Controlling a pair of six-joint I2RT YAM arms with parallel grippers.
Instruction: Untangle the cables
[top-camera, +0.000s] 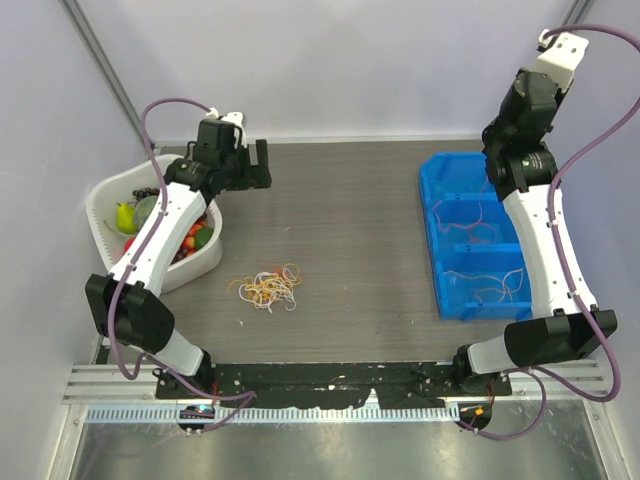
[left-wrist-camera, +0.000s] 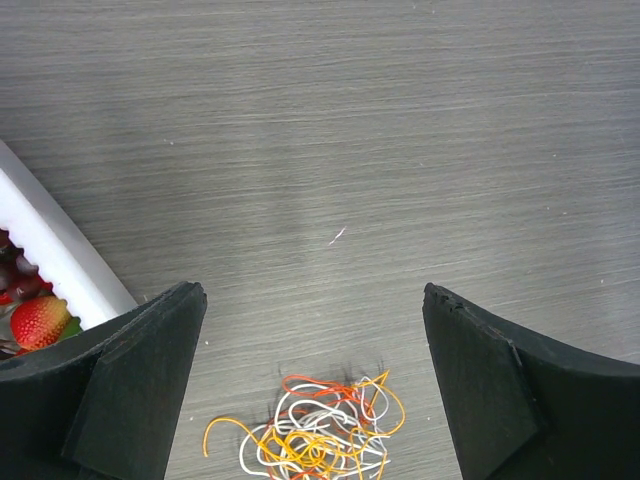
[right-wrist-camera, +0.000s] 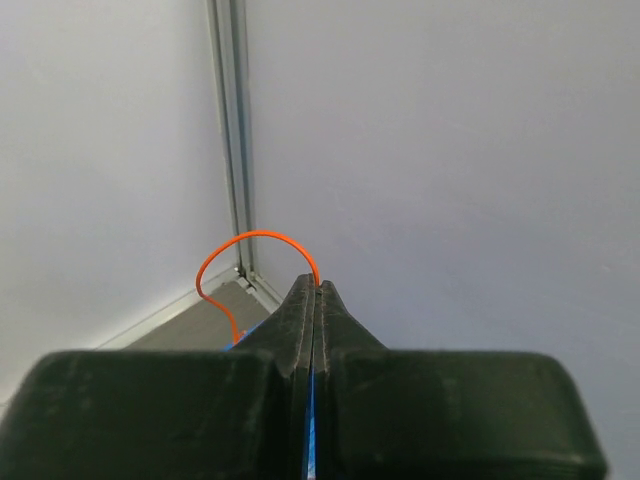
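**Orange cable pinched in right claw, tangle on table short of left claw**

Orange, yellow, red and white cables lie heaped in one tangle (top-camera: 270, 288) on the grey table (top-camera: 350, 220), towards its left half and well apart from the blue bin (top-camera: 445, 180) on the right. The left claw (top-camera: 250, 162) hangs above the table on the far side of that heap, beside the white basket (top-camera: 100, 215) of fruit, and it is spread wide with nothing between its fingers. From the left wrist, the tangle (left-wrist-camera: 320, 430) sits at the bottom edge of the view, in line with the gap between the two black fingers but on the near side of their tips. It touches neither finger. Bare table fills the space ahead of the left claw (left-wrist-camera: 315, 295), and the basket rim (left-wrist-camera: 60, 255) and a strawberry (left-wrist-camera: 40, 320) show at the left.

The right arm is raised over the bin, facing the far corner of the walls. The right claw (right-wrist-camera: 316, 290) is pressed together, and an orange cable (right-wrist-camera: 250, 236) is caught at its tips. This cable arches up and to the left from the tips, then drops out of sight behind the left finger.

Loose strands (top-camera: 470, 228), red and white, lie in the bin's nearer compartments
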